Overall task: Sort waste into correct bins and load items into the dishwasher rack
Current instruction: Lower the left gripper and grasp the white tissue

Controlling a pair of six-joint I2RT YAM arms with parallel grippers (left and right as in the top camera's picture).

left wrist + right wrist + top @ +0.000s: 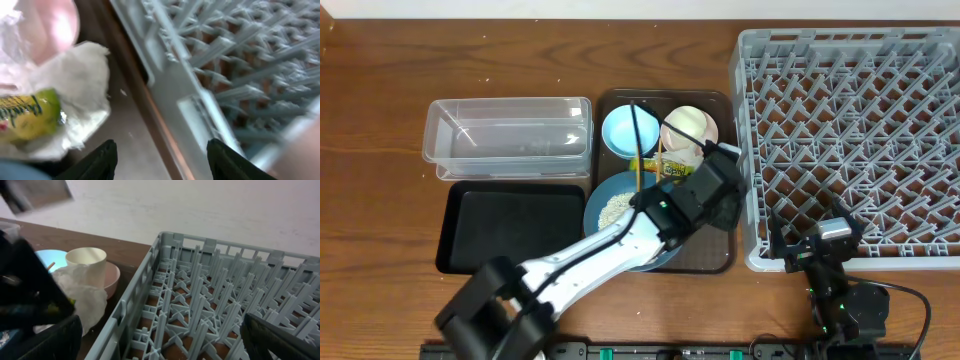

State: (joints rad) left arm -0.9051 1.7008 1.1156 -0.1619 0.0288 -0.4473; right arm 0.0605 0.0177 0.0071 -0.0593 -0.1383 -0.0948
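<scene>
Over the brown tray [125, 131], the left tool [161, 146] gapes empty beside the napkin [85, 75]; right tool [162, 336] wide open, empty.

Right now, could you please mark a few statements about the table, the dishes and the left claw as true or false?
1. The dishwasher rack holds no dishes. True.
2. The white cup stands in the clear tub. False: it sits in the pink bowl on the brown tray.
3. The left claw is shut on the napkin. False: it is open and empty, with the napkin beside it.
4. White rice scraps lie in the dark blue bowl. True.
5. The chopsticks lie in the rack. False: they rest across the light blue bowl.
</scene>
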